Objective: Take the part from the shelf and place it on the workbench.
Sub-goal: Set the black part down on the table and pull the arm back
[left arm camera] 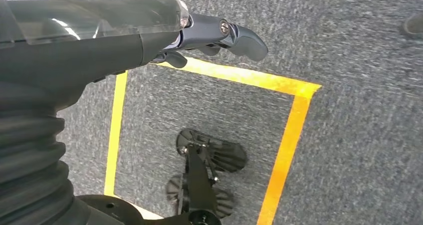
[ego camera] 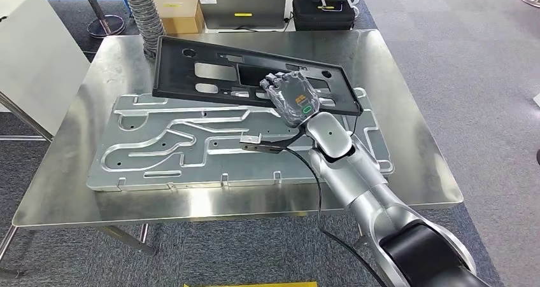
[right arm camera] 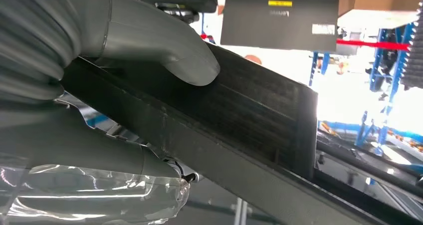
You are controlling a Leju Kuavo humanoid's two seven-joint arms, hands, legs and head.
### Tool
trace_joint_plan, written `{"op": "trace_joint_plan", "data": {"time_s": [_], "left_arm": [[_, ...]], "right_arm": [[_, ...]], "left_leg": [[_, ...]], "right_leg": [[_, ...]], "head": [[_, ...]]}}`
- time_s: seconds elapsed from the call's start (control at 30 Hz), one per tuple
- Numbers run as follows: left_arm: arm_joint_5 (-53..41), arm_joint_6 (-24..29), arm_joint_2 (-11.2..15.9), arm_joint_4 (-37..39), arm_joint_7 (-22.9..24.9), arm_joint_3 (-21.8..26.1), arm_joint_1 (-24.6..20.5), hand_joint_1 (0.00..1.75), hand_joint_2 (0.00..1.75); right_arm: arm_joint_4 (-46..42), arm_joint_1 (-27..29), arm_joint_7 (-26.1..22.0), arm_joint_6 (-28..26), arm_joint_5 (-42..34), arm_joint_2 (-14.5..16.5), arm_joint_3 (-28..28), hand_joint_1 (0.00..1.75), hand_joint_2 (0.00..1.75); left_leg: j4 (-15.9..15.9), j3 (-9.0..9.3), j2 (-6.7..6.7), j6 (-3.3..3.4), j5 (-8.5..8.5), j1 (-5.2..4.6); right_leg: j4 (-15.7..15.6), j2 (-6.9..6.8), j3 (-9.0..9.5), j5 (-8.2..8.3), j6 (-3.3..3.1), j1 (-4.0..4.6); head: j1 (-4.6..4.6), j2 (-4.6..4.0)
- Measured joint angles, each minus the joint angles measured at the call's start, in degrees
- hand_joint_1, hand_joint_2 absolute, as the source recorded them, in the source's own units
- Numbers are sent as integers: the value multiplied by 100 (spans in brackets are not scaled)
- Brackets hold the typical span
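Right robot hand (ego camera: 291,99) gripping flat black ribbed plastic part (ego camera: 210,70).

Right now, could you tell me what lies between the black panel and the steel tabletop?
In the head view, a grey metal plate with raised channels lies flat on the tabletop; the black panel, held by the right hand, overlaps its far edge.

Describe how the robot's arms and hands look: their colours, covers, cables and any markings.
The right arm is glossy silver with a black band near the shoulder, and a thin black cable runs along it. The right hand is dark grey under a clear plastic cover, with orange labels and a green ring mark. The left hand has dark fingers, the same clear cover, and a grey ribbed wrist cover.
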Motion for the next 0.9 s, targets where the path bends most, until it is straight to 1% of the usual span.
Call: {"op": "trace_joint_plan", "data": {"time_s": [0.03,0.07,0.1,0.13,0.17,0.2,0.23,0.27,0.3,0.33,0.37,0.4,0.43,0.47,0.5,0.53,0.57,0.6,0.67,0.7,0.73,0.77,0.8,0.83,0.87,0.9], "left_arm": [[1,0,-2,1,0,-2,0,0,175],[2,1,-4,1,1,-2,-1,0,175],[3,1,-5,1,3,-3,-2,0,175],[5,1,-4,1,3,-4,-6,0,175],[8,-3,-4,1,1,-5,-13,0,175],[10,-13,-5,1,-4,-9,-22,0,175],[11,-32,-9,1,-10,-17,-30,0,175],[9,-55,-13,2,-17,-29,-34,0,175],[4,-78,-17,2,-21,-44,-37,0,175],[-1,-97,-20,2,-24,-60,-38,0,175],[-9,-110,-20,2,-25,-73,-37,0,175],[-19,-121,-20,1,-23,-83,-37,0,175],[-27,-132,-20,1,-23,-90,-37,0,175],[-35,-140,-20,1,-23,-94,-37,0,175],[-40,-147,-20,1,-23,-97,-40,0,175],[-41,-153,-21,2,-26,-98,-46,0,175],[-41,-158,-21,2,-33,-101,-50,0,175],[-41,-165,-22,2,-42,-103,-55,0,175],[-38,-183,-23,2,-82,-111,-58,0,175],[-34,-193,-24,3,-109,-120,-61,0,175],[-30,-201,-25,3,-135,-127,-66,0,175],[-22,-208,-25,2,-156,-134,-69,0,175],[-15,-215,-25,2,-171,-138,-72,0,175],[-10,-222,-24,1,-183,-139,-71,0,175],[-5,-230,-24,2,-195,-141,-68,0,175],[-4,-237,-24,2,-205,-142,-64,0,175]], "right_arm": [[80,-71,-37,59,61,34,67,175,175],[176,-136,-84,138,136,79,154,175,175],[284,-190,-129,220,207,133,256,175,175],[386,-225,-159,287,253,192,357,175,175],[488,-248,-177,341,275,257,452,175,175],[589,-277,-188,389,269,325,536,175,175],[693,-310,-205,443,237,391,609,175,175],[802,-338,-227,500,187,448,665,175,175],[916,-355,-251,554,118,493,714,175,175],[1046,-358,-277,603,36,522,754,175,175],[1176,-352,-295,640,-41,539,782,175,175],[1320,-345,-310,662,-117,547,802,175,175],[1459,-340,-325,672,-186,549,813,175,175],[1579,-338,-339,672,-238,550,815,175,175],[1695,-341,-357,668,-283,548,815,175,175],[1794,-345,-371,668,-314,546,816,175,175],[1889,-349,-379,673,-335,543,817,175,175],[1980,-353,-380,686,-350,539,817,175,175],[2145,-357,-346,753,-361,523,818,175,175],[2223,-364,-305,801,-367,502,818,175,175],[2301,-371,-257,849,-373,477,818,175,175],[2377,-376,-204,890,-379,446,818,175,175],[2458,-375,-150,933,-384,412,818,175,175],[2534,-365,-96,970,-387,377,818,175,175],[2604,-355,-41,1006,-387,341,818,175,175],[2663,-351,10,1042,-386,304,818,175,175]], "left_leg": [[10,0,-1,-29,-20,-6],[13,-3,3,-61,-34,-12],[11,-2,11,-93,-41,-15],[5,6,20,-126,-51,-8],[29,6,30,-159,-84,-2],[131,-31,41,-187,-160,4],[355,-127,50,-213,-292,9],[696,-283,58,-232,-465,13],[1111,-482,60,-248,-642,15],[1476,-668,60,-259,-759,17],[1677,-784,60,-265,-779,18],[1654,-797,61,-264,-690,18],[1386,-690,62,-256,-500,21],[969,-503,63,-245,-276,26],[569,-307,62,-228,-120,23],[273,-161,59,-202,-25,18],[121,-86,56,-176,-3,10],[95,-69,53,-146,-29,-3],[70,-64,54,-80,-15,12],[52,-53,56,-43,-6,24],[32,-41,57,-9,3,36],[22,-33,59,15,5,38],[22,-32,59,33,1,35],[24,-31,57,42,-2,31],[26,-27,54,47,-7,27],[29,-19,50,50,-12,23]], "right_leg": [[-254,2,97,97,-28,15],[-375,8,139,115,-58,32],[-392,19,150,96,-85,48],[-403,29,154,97,-120,46],[-422,34,169,99,-155,41],[-441,33,187,101,-190,33],[-460,28,207,101,-220,24],[-466,22,224,93,-243,26],[-464,14,236,81,-261,33],[-462,7,248,71,-272,42],[-460,2,260,59,-277,49],[-456,-1,272,48,-275,52],[-449,1,286,34,-267,51],[-438,6,301,14,-253,50],[-422,15,307,-5,-233,59],[-408,26,308,-20,-211,69],[-399,35,304,-29,-186,78],[-401,42,299,-28,-159,85],[-398,44,305,-45,-103,83],[-321,39,276,-107,-73,80],[-136,35,196,-220,-48,77],[165,30,55,-378,-26,66],[554,25,-139,-552,-10,59],[928,23,-335,-684,2,52],[1168,21,-471,-728,8,46],[1205,19,-509,-666,3,44]], "head": [[-1,0],[-1,0],[-1,0],[-2,0],[-2,0],[-2,0],[-2,0],[-2,0],[-2,0],[-2,0],[-2,0],[-2,0],[-2,0],[-2,0],[-2,0],[-2,0],[-2,0],[-2,0],[-2,0],[-2,0],[-1,0],[-1,0],[-1,0],[-1,0],[-1,0],[-1,0]]}}
